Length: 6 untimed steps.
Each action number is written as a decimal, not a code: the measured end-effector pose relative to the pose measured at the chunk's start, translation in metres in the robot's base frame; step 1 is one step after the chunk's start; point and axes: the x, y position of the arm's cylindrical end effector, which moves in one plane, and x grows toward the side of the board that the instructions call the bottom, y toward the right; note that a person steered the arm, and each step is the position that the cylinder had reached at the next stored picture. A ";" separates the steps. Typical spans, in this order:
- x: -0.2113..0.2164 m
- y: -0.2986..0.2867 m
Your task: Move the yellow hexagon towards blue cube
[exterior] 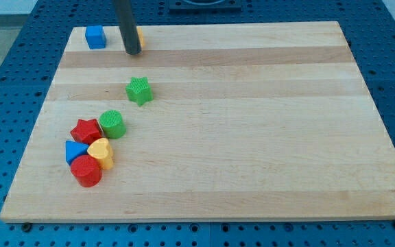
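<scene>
The blue cube point(95, 36) sits near the board's top left corner. The yellow hexagon point(140, 38) is just right of it, almost wholly hidden behind my rod; only a thin yellow-orange sliver shows at the rod's right side. My tip point(133, 51) rests on the board right against the hexagon's left front, about fifty pixels right of the blue cube.
A green star point(139, 90) lies below the tip. Lower left is a cluster: green cylinder point(112, 124), red star point(86, 130), blue triangular block point(75, 151), yellow heart point(101, 152), red cylinder point(86, 171). The wooden board point(252, 123) sits on a blue perforated table.
</scene>
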 end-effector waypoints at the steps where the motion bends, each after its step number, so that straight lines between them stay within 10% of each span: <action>1: 0.000 0.033; 6: -0.022 0.016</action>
